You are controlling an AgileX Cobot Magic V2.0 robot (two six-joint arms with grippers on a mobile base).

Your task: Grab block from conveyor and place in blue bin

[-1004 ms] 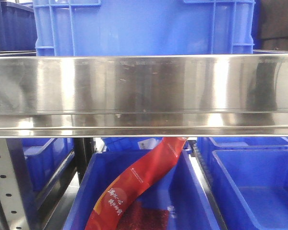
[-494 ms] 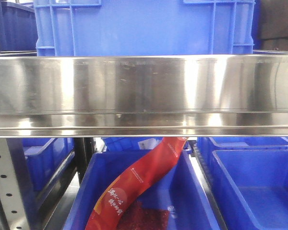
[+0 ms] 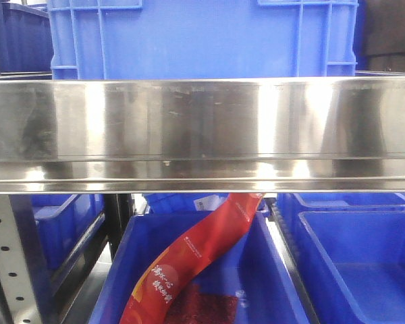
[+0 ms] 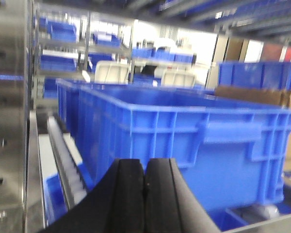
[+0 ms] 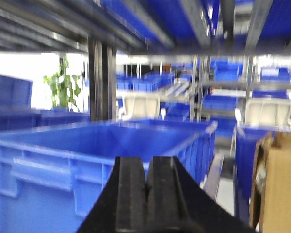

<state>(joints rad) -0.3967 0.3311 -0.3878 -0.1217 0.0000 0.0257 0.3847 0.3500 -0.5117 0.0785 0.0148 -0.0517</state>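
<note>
The left pincer [image 4: 144, 194] fills the bottom centre of its wrist view, black pads pressed together with nothing between them. Just beyond it sits a big blue bin [image 4: 184, 141], its open top running across mid-frame; a roller track [image 4: 68, 165] runs down the lower left beside a steel post [image 4: 9, 97]. That picture is soft with blur.

The right pincer [image 5: 145, 194] is likewise closed tight and empty, low in the centre of its own view. The same blue bin [image 5: 87, 155] lies past it to the left, and a cardboard box [image 5: 279, 184] is cut off at the right edge. Shelving behind is smeared.

From the front camera, a wide steel rail [image 3: 202, 128] spans the frame, hiding the arms. Below it, a red packet [image 3: 196, 260] leans in a lower bin [image 3: 283, 270].

No block shows in any view.
</note>
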